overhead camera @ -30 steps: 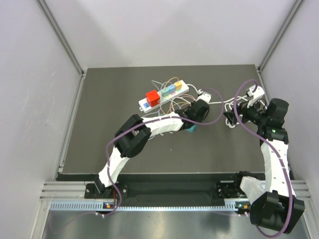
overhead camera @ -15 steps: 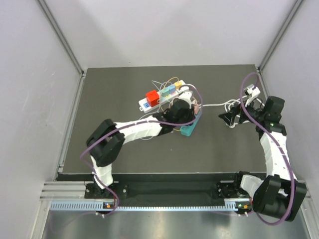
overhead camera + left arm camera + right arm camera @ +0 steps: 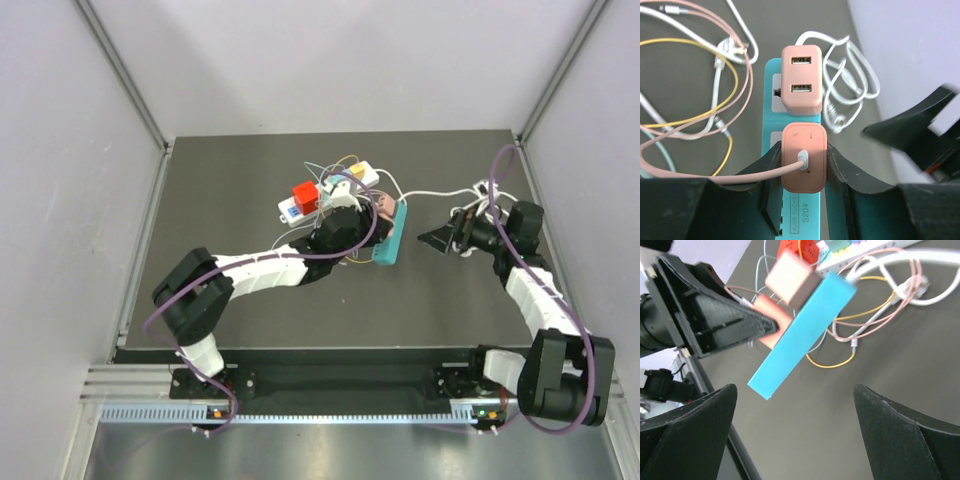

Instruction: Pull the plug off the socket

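A teal socket strip (image 3: 390, 233) carries two pink plugs. My left gripper (image 3: 804, 160) is shut on the nearer pink plug (image 3: 804, 176), which has a pink cable; its fingers press both sides. The second pink plug (image 3: 801, 80), a USB charger, sits just beyond it on the teal strip (image 3: 771, 75). In the right wrist view the strip (image 3: 800, 335) hangs tilted from the held plug (image 3: 771, 330). My right gripper (image 3: 794, 390) is open and empty, just right of the strip, apart from it. It shows in the top view (image 3: 437, 240) facing my left gripper (image 3: 372, 215).
A white power strip (image 3: 325, 190) with a red cube plug (image 3: 304, 195) and other coloured plugs lies behind. Loose pink, yellow and white cables (image 3: 715, 85) spread over the dark mat around it. A white cable coil (image 3: 850, 75) lies right of the teal strip.
My left gripper has risen and turned with the plug, turning the teal strip lengthwise and tilting it up. My right gripper has moved left toward the strip.
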Action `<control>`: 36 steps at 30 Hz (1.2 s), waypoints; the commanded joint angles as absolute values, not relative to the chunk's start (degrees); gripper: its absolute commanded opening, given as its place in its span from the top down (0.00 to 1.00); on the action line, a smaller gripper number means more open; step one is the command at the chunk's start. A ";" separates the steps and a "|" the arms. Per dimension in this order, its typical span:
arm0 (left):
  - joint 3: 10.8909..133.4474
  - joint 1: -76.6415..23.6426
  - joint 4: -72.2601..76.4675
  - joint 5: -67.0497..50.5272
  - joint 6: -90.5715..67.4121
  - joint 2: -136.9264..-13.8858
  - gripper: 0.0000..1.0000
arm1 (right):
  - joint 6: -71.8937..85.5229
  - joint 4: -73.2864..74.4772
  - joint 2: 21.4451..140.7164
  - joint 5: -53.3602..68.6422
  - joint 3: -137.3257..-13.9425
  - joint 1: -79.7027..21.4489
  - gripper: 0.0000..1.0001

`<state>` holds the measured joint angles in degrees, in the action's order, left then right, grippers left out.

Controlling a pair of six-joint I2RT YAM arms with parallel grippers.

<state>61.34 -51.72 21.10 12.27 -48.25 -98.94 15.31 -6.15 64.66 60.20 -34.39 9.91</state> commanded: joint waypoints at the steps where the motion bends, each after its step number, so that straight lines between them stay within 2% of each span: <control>1: 62.66 -51.68 33.84 17.66 -55.36 -98.96 1.00 | 19.77 -9.51 66.18 55.12 -35.68 5.98 0.00; 14: 66.44 -53.26 35.95 19.51 -59.94 -103.18 1.00 | 23.73 -11.25 69.61 46.85 -35.77 -3.77 0.00; 22: 69.43 -55.02 35.60 24.07 -59.50 -104.50 1.00 | 23.20 -10.02 72.33 42.63 -36.91 -6.50 0.07; 27: 70.40 -56.69 34.72 27.67 -59.41 -105.38 1.00 | 23.12 -10.11 71.54 40.17 -36.74 -6.50 0.23; 32: 71.98 -57.83 33.93 29.88 -58.36 -106.26 1.00 | 22.85 -9.23 72.95 39.20 -37.35 -6.59 0.34; 35: 72.95 -58.27 33.58 30.58 -57.66 -106.61 1.00 | 22.68 -8.61 73.65 39.46 -37.88 -6.50 0.46; 36: 73.12 -58.36 33.49 30.59 -57.48 -106.61 1.00 | 22.68 -8.53 73.83 39.81 -37.97 -6.50 0.57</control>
<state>69.17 -57.65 27.05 28.21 -58.08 -107.46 23.22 -7.22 72.95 41.01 -34.98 -5.91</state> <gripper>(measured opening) 0.378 0.482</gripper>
